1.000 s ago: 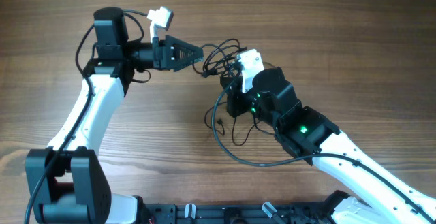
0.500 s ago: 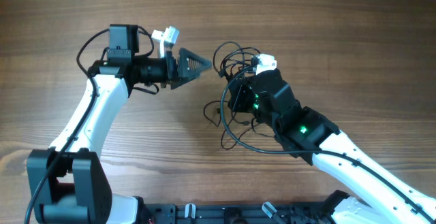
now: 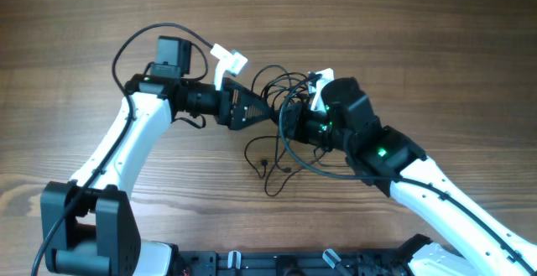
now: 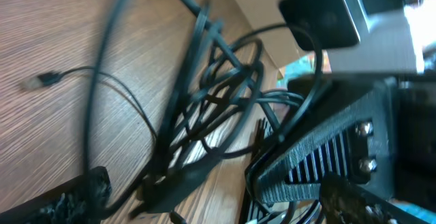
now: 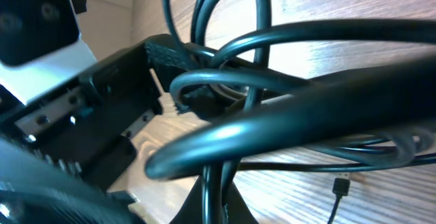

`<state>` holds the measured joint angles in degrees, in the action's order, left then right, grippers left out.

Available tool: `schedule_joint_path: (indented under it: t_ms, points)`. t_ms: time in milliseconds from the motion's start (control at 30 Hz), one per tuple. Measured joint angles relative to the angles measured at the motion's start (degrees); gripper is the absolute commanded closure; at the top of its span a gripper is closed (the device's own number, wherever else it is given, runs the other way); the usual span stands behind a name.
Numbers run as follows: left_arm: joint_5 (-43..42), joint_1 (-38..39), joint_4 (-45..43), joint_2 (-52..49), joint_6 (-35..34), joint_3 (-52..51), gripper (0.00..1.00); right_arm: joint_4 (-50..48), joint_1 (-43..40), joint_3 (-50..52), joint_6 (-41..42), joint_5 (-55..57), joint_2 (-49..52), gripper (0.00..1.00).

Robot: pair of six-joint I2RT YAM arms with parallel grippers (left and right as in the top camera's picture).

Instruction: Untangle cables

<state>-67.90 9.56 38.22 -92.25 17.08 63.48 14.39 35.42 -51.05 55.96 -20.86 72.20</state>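
Pinching one strand only seems best: on my left gripper [image 3: 268, 115] the fingers sit spread around the cables [image 3: 281, 85]; whether my right gripper [image 3: 294, 123] grips, I cannot tell.

No legible text, labels, brand marks or numbers appeared in any view, overhead or either wrist

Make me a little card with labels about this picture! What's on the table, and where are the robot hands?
table: brown wood
cables: thin black cords, tangled in a bunch between the two grippers
loose ends: a few trail onto the wood beside the bunch
left gripper: tip right at the bunch; open or shut unclear
right gripper: at the bunch's other side, mostly hidden; open or shut unclear
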Motion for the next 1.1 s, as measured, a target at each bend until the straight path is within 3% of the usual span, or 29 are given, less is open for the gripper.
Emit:
schedule_joint_path:
  t_ms: [300, 500, 633, 800, 1000, 1100]
  points:
    - [7.5, 1.9, -3.6, 0.1, 1.6, 0.0, 0.00, 6.2, -0.9, 0.0, 0.3, -5.3, 1.2, 0.96]
    - [10.1, -4.6, -12.0, 3.2, -8.2, -0.1, 0.00, 5.7, -0.9, 0.0, -1.6, -6.3, 2.9, 0.96]
    - [10.2, -7.1, -8.8, 5.2, -13.3, 0.0, 0.07, 2.2, -0.9, 0.0, -8.5, -8.0, 2.9, 0.96]
    - [9.5, -4.6, -0.3, 5.2, -6.3, 0.0, 0.22, 0.1, -0.9, 0.0, -20.9, -9.4, 2.9, 0.96]
    - [9.4, -0.7, 1.2, 5.2, 1.1, 0.0, 0.23, 0.6, -2.1, 0.0, -27.6, -10.2, 2.9, 0.96]
    - [10.6, -0.8, 0.4, 5.2, 2.6, 0.0, 0.17, 1.3, -4.2, 0.0, -28.5, -10.3, 3.0, 0.96]
